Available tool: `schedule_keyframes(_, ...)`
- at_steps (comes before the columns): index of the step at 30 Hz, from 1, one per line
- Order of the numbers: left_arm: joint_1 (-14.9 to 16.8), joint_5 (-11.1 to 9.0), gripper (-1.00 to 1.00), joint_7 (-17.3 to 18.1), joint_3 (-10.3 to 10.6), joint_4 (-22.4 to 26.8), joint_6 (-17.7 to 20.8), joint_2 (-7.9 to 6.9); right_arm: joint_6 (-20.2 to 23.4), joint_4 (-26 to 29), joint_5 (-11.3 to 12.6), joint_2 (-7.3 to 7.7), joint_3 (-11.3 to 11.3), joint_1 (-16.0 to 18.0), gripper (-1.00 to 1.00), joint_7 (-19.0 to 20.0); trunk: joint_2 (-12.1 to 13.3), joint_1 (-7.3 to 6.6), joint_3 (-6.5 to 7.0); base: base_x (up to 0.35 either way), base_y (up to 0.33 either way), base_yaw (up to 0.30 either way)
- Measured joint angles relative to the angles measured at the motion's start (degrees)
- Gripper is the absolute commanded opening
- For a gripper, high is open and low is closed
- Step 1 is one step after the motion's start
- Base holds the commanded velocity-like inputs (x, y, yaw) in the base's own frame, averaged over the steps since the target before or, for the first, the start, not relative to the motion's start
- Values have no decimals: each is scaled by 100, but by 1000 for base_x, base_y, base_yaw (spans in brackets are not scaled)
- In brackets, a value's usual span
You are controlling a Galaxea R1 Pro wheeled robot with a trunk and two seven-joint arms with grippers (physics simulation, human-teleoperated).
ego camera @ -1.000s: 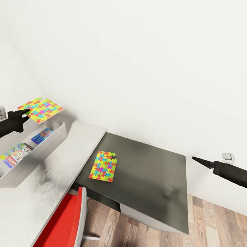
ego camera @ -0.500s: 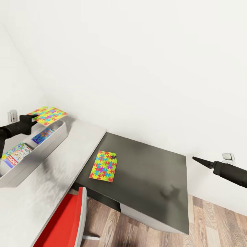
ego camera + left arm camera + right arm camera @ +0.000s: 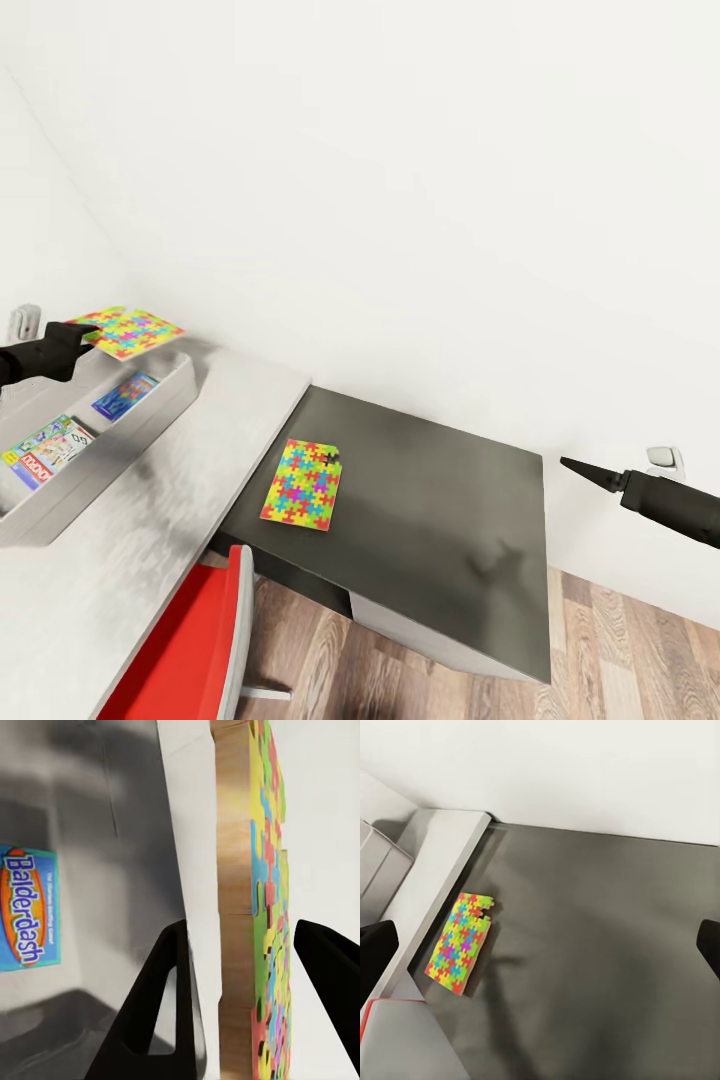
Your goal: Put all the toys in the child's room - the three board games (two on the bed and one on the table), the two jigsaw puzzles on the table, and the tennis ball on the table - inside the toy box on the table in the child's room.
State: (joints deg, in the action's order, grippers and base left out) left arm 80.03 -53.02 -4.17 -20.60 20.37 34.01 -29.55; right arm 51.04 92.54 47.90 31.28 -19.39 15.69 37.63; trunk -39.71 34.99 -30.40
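Note:
My left gripper (image 3: 82, 331) is shut on the edge of a multicoloured jigsaw puzzle (image 3: 132, 332), holding it tilted over the far end of the pale grey toy box (image 3: 112, 441). In the left wrist view that jigsaw puzzle (image 3: 251, 900) stands on edge between my fingers (image 3: 166, 997). Inside the box lie a blue board game (image 3: 125, 394), lettered Balderdash (image 3: 26, 907), and a white-green one (image 3: 45, 452). A second jigsaw puzzle (image 3: 302, 484) (image 3: 461, 943) lies flat on the dark cabinet by the table (image 3: 200, 470). My right gripper (image 3: 578, 466) hovers open far right, holding nothing.
The dark grey cabinet (image 3: 440, 520) adjoins the table's right end, with wood floor (image 3: 620, 660) beyond it. A red chair (image 3: 190, 650) is tucked under the table's near edge. White walls close the back and left.
My left gripper has shifted the puzzle only slightly, a bit right and then back left, just over the far end of the box. The right arm has stayed still.

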Motion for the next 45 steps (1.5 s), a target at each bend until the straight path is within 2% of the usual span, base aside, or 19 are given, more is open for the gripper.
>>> schedule_keyframes(13,21,91,-100,30,21,-40,-152,-275,-2,0,0,0,9,0,100,1,0,0,0,0,0,0)
schedule_keyframes(18,13,184,-100,117,30,-43,-234,-425,-3,0,0,0,12,0,100,1,0,0,-5,0,0,0)
schedule_keyframes(23,8,271,-100,233,38,-43,-269,-465,-5,0,-1,0,41,0,100,1,0,0,-26,0,0,0)
schedule_keyframes(27,12,501,-100,343,46,-43,-348,-487,-9,0,-1,0,116,0,100,1,0,0,-54,0,0,0)
schedule_keyframes(33,26,713,-100,400,48,-42,-440,-492,-14,0,-2,0,166,0,100,1,0,0,-104,0,0,0)
schedule_keyframes(45,9,801,-100,576,58,-38,-532,-500,-23,0,-1,0,194,0,100,1,0,0,-209,0,0,0)
